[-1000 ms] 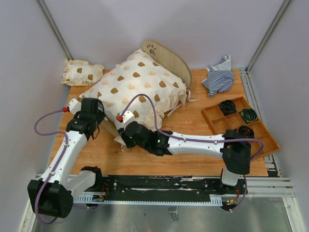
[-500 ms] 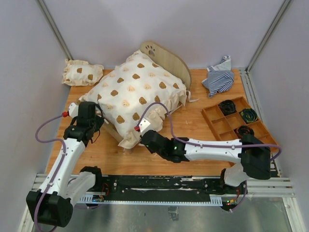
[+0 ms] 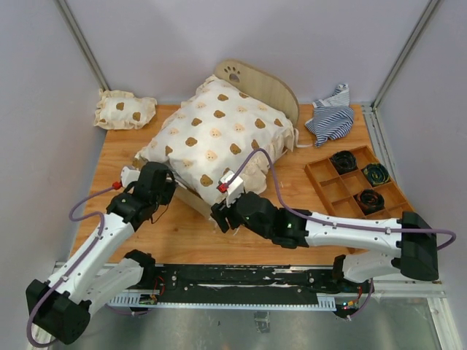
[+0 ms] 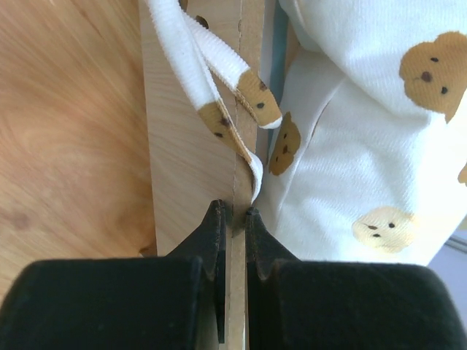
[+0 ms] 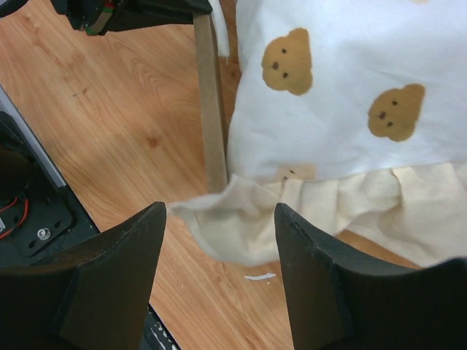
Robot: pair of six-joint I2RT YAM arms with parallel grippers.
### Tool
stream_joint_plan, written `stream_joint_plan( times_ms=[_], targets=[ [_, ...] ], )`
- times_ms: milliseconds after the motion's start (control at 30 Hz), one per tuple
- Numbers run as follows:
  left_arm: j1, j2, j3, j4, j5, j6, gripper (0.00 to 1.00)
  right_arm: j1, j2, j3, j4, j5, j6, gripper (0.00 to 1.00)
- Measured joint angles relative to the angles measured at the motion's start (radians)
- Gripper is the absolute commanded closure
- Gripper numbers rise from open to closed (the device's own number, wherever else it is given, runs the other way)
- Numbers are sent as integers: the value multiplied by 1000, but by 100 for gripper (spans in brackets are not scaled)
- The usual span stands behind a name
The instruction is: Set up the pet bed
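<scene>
Half done, I judge: the small cushion (image 3: 124, 111), off beyond my left gripper (image 4: 232, 216), waits outside. That gripper is pinched tight on the thin wooden edge of the pet bed (image 4: 191, 168), straight ahead of it. The big cushion (image 5: 343, 109) lies on the bed, just ahead of my right gripper (image 5: 219, 213), which is spread wide and empty.

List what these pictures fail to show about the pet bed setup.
- The pet bed has its base hidden under the big cushion, top view.
- The left gripper has its tips hidden by its own wrist in the top view; the wrist view shows them shut on a bed board.
- The right gripper is open; whether it touches the frill is unclear, right wrist view.
- The dark coils in the tray are too small to identify, top view.
</scene>
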Motion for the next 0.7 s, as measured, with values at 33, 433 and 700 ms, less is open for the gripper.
stream_joint_plan(
  times_ms=[33,433,700],
  targets=[
    [-26,4,0,1,-3,-31,100,0,12,7,-7,7,5,37],
    [-185,69,17,18,-37,-231,100,0,62,57,-187,233,97,45],
    [-215,78,21,21,-46,-279,100,3,64,58,-257,254,122,93]
  ],
)
